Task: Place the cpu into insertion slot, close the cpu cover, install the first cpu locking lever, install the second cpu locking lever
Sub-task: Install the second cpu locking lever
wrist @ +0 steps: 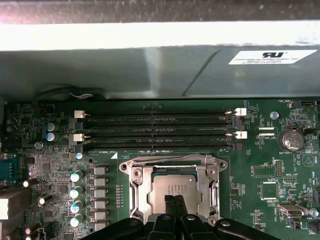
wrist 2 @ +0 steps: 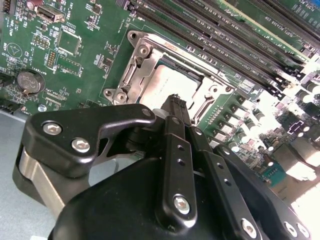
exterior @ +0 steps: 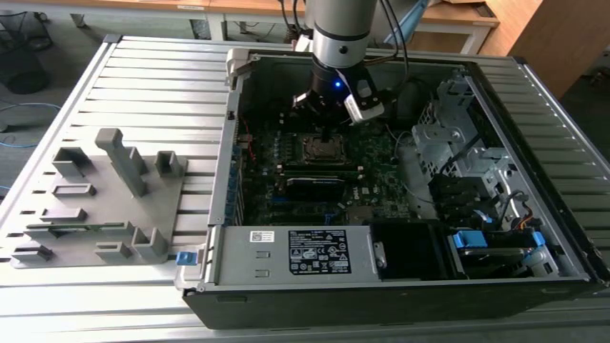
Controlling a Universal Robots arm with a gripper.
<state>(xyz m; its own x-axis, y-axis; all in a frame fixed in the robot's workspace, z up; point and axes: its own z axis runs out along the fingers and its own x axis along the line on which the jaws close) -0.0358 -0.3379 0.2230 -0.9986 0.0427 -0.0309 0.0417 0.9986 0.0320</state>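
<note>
The cpu (wrist: 172, 190) already sits flat in the insertion slot (wrist: 138, 196), and the cpu cover (wrist: 174, 162) looks down over it, silver frame around the chip w/ the pale face showing through the window. In both wrist views the tool (wrist 2: 176, 102) is just above the near edge of the socket, fingertips (wrist: 174, 200) pressed together, holding nothing. In the exterior view the arm hangs over the socket (exterior: 322, 148) inside the open PC case (exterior: 401, 286), which lies on the slatted counter (exterior: 153, 86); a grey fixture block (exterior: 105, 200) stands well apart toward that view's left.

Judged step: cover/lever stage, not chip placement. To do it well:
- Check the cover is fully flat, no corner riding up on the chip edge.
- Push w/ closed tips on the frame or lever only, never on the chip face.
- Can't tell from these views whether either locking lever is latched; the wire along the far side of the frame may be one.
- Keep clear of the memory slots (wrist: 155, 131) just beyond the socket and the capacitors (wrist: 76, 192) beside it.
</note>
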